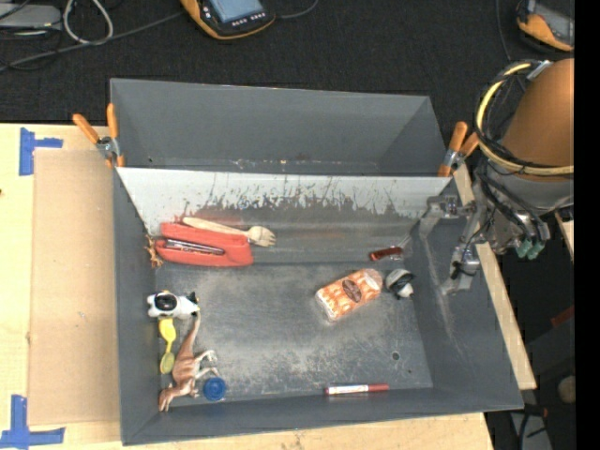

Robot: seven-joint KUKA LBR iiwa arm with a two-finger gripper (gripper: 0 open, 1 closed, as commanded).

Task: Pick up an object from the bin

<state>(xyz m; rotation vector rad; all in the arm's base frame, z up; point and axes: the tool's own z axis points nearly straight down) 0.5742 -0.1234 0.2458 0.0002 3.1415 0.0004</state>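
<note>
At the right-hand sloping wall of the grey metal bin [281, 148], the gripper [461, 265] hangs with nothing seen in it. Whether it is spread or clenched I cannot tell. Nearest lie a small black-and-white round thing [401, 285] and an orange patterned soft packet [350, 293] — both resting on the floor. The pick seems not yet begun.
</note>
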